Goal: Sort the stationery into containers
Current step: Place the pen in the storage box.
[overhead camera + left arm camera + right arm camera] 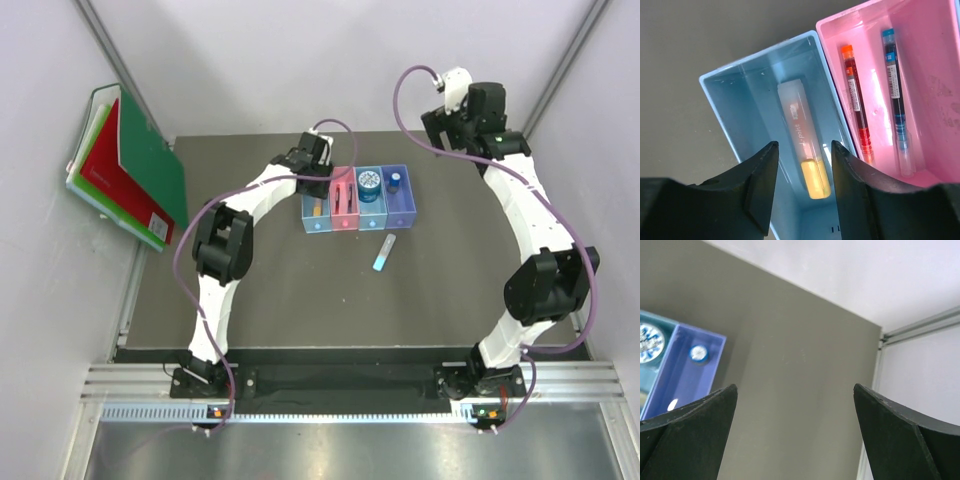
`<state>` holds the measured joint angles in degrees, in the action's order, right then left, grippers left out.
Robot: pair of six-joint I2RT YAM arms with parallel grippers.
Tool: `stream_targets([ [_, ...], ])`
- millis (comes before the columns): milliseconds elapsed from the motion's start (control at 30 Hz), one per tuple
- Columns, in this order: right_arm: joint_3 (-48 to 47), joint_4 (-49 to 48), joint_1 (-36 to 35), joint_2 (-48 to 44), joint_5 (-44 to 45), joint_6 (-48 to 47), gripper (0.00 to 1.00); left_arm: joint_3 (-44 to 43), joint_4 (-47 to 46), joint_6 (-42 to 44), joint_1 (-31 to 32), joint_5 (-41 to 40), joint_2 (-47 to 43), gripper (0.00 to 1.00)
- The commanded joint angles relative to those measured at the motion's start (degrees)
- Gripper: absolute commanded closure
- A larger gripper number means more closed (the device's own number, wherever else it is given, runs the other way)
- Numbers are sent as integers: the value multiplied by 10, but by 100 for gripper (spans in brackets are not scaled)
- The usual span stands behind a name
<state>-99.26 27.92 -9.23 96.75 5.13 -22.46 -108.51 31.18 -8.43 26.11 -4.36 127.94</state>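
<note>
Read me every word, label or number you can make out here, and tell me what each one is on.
"polite", faint and uncertain: on the yellow-pink stick in the light blue bin.
Label on the red-black pen: print too small to read.
Label on the blue pen: too small to read.
Lid of the round blue tin: pattern blurred, unreadable.
White marks on the red folder: too small to read.

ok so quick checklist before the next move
1. yellow-pink stick lying in light blue bin: ok
2. left fingers apart, not gripping the stick: ok
3. left fingers lifted above the bin rim: cannot tell
4. light-blue stick sorted: not ok, it lies loose on the table
5. right fingers open, holding nothing: ok
</note>
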Motion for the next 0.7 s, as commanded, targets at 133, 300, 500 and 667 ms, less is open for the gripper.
stream_targets([
  [133,27,57,-26,-46,-109,-32,0,-2,-25,3,-4,4,-70,48],
  [300,45,114,-39,-66,-187,-45,1,0,-38,10,-4,15,-111,48],
  [500,135,147,-62,-101,-247,24,3,48,-75,80,-5,20,-177,48],
  [667,218,111,-66,-110,-267,129,5,109,-125,152,-4,8,-239,48],
])
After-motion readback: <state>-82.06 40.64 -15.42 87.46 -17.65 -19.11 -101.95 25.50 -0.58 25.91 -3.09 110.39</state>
